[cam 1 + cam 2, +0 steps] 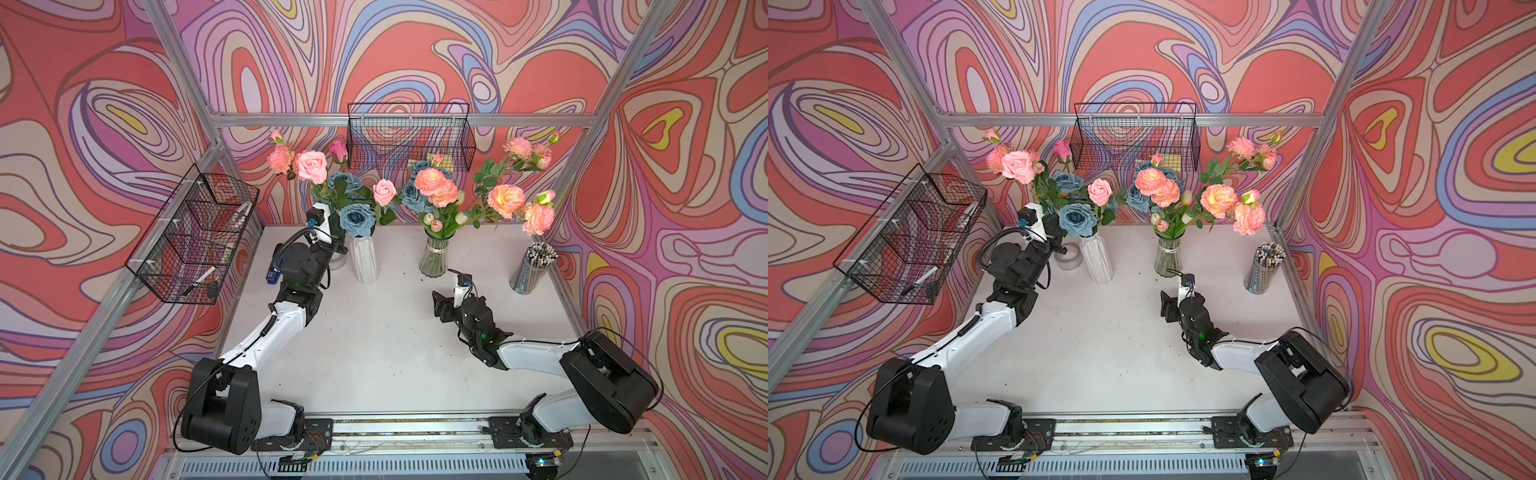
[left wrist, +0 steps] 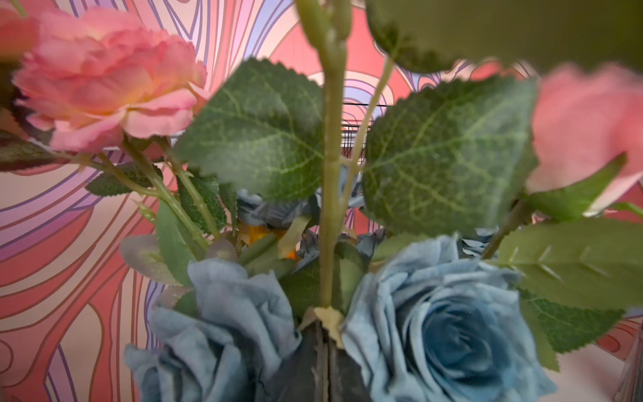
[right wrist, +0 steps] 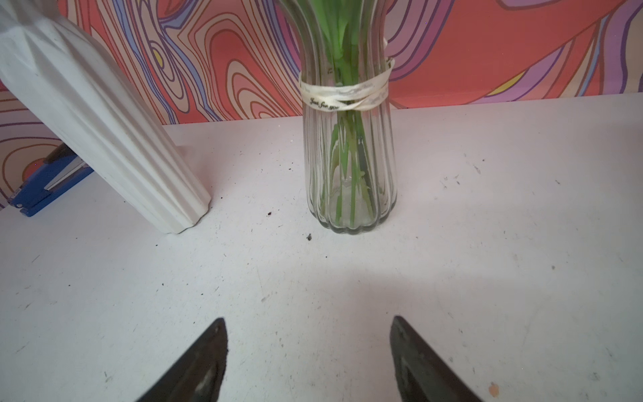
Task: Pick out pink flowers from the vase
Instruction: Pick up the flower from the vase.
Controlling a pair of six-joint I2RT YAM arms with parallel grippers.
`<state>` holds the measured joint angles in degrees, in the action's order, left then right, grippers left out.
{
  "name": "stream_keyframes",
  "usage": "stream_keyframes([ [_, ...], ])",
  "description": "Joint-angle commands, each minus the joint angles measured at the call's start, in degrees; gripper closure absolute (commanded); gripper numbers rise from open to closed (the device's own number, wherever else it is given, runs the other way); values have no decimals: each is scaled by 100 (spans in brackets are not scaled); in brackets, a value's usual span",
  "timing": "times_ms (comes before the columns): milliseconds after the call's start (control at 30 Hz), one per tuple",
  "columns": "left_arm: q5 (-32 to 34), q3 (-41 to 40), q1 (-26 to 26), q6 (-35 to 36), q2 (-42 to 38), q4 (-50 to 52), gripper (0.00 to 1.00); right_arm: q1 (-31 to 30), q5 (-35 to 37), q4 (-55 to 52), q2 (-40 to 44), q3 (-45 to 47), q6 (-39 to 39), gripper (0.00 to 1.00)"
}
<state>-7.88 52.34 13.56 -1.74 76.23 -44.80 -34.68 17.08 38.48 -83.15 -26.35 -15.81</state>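
In the left wrist view the left gripper (image 2: 326, 339) is clenched on a green stem (image 2: 328, 181) rising from its fingers (image 2: 311, 369) at bottom centre, with pink flowers (image 2: 104, 80) at upper left and the right edge. The right gripper (image 3: 309, 318) gapes empty, low in frame beneath the glass vase (image 3: 348, 156).

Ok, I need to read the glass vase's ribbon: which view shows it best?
The right wrist view: the ribbon is close, its print visible. Both top views show only a thin pale band; the left wrist view misses it.
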Motion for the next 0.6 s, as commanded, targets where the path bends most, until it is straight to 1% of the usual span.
stream_keyframes([
  [0, -38, 348, 30, 5, -315, 331, 95, -4, -5, -60, 142, -20, -32, 25],
  [233, -64, 646, 28, 26, -597, 829, 95, -4, -32, -79, 240, -19, -21, 25],
  [333, -80, 929, 26, 116, -690, 1203, 95, -4, -47, -111, 311, -19, 6, 25],
  [567, -135, 2099, 24, 359, -802, 2719, 97, -3, -169, -297, 553, -96, -9, 23],
])
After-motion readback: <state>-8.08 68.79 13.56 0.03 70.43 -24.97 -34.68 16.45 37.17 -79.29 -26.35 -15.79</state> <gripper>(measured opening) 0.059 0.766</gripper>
